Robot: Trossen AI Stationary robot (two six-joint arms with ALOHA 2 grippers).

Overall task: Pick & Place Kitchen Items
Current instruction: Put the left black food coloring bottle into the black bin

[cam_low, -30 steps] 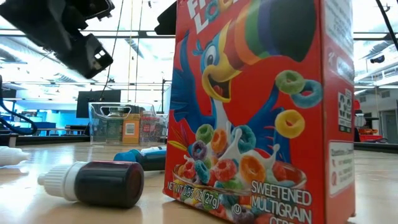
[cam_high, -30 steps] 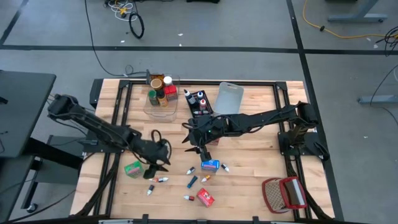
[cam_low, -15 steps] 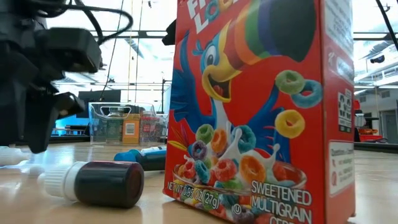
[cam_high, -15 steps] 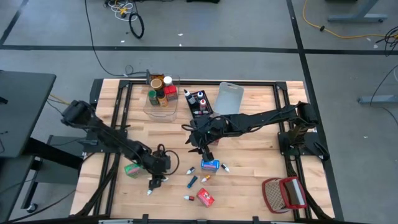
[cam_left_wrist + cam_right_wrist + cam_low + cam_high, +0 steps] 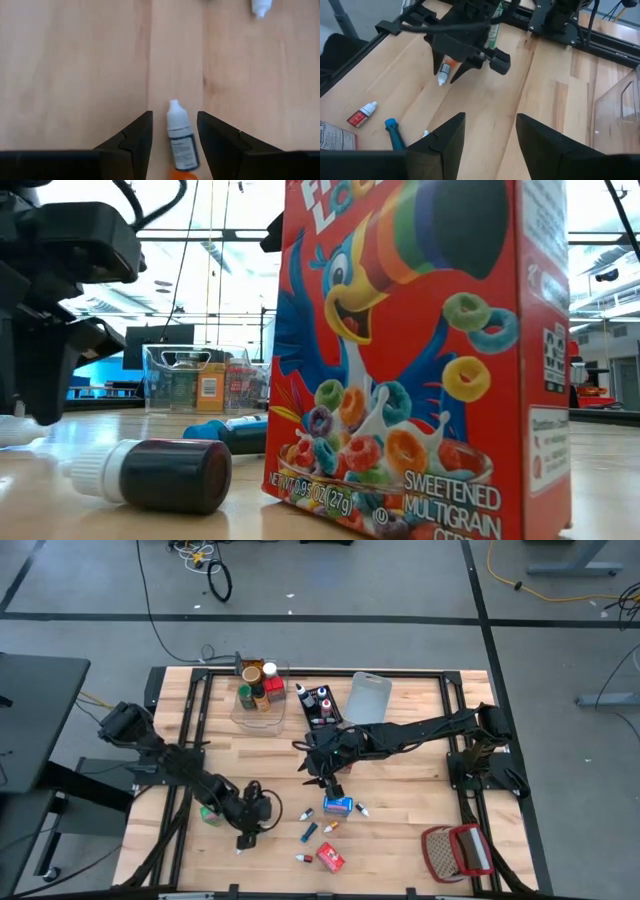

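Two matte black jointed arms, black cables looped along them.

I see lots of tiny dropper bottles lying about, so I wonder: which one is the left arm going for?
The dark one with the white cap, lying flat between the left gripper's open fingers. The other small tubes lie off to its side.

Bare wood ahead of the left gripper (image 5: pixel 174 131), small tube (image 5: pixel 180 145) lying between its parted fingers — another tube's tip (image 5: pixel 261 7) well beyond, off to one side
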